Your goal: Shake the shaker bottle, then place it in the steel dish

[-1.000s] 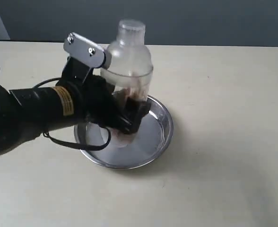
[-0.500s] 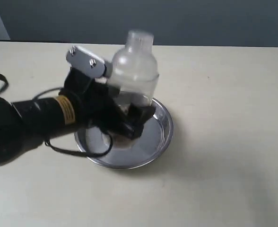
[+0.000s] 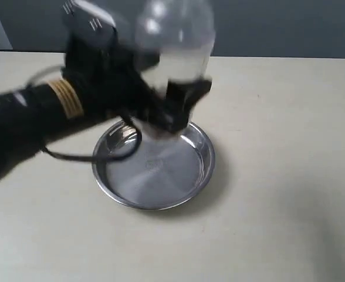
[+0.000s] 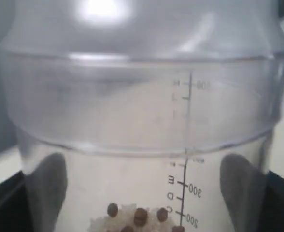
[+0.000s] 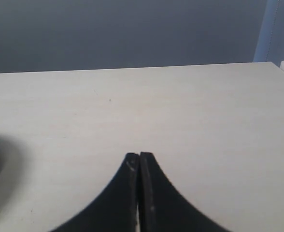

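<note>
I see my left gripper [image 3: 171, 108] holding the shaker bottle [image 3: 175, 44] up in the air. Its two fingers squeeze the clear bottle from both sides, low down on its body. The bottle stands about straight, with its round top up.

In the outside camera the bottle and the left arm [image 3: 37, 114] look smeared and blurry, so I cannot make out the little cap. The bottle hangs above the steel dish [image 3: 161, 197] and is not sitting in it. The dish is round and shiny and lies flat on the pale table [image 3: 278, 176]. A black cable [image 3: 96, 157] loops down from the arm across the left rim of the dish. A yellow band [image 3: 67, 97] goes around the arm.

In the left wrist camera the bottle fills almost the whole picture. I can see gray pads [image 4: 48, 186] pressing on it, one on each side. Some brown pellets [image 4: 140, 216] lie low inside it with pale bits around them. Little number marks [image 4: 183, 188] run up the clear wall.

My right gripper [image 5: 139, 162] is closed tight, with its two black tips touching each other. It hovers over the table, well apart from the bottle. Only a tiny bit of the dish's rim peeks in at the edge of that picture.
</note>
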Controlling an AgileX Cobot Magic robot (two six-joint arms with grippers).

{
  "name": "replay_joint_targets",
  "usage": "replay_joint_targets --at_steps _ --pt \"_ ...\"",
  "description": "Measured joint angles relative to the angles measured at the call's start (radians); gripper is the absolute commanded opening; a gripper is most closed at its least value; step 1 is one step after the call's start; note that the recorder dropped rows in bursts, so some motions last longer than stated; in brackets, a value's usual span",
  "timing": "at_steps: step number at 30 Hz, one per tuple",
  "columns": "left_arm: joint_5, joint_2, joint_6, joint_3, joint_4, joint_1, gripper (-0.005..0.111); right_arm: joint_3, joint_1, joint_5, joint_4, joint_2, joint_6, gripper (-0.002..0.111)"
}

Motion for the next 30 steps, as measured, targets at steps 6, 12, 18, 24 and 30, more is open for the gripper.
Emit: replay_joint_targets --at_steps 6,12,18,24,30 --pt "-0.012 0.053 0.061 0.067 -0.071 -0.002 0.000 0.000 0.000 0.000 0.000 0.000 0.002 -0.001" --pt "0.170 0.025 0.083 0.040 -0.097 -0.002 0.000 0.000 0.000 0.000 0.000 0.000 0.002 -0.001" --pt "0.028 -0.056 0.086 -0.005 -0.125 -0.002 0.000 0.000 0.000 0.000 0.000 0.000 0.002 -0.001" --pt "0.188 0.049 0.083 0.079 -0.146 -0.008 0.000 0.000 0.000 0.000 0.000 0.000 0.002 -0.001" --pt "-0.019 -0.019 0.092 0.032 -0.124 -0.012 0.000 0.000 0.000 0.000 0.000 0.000 0.002 -0.001"
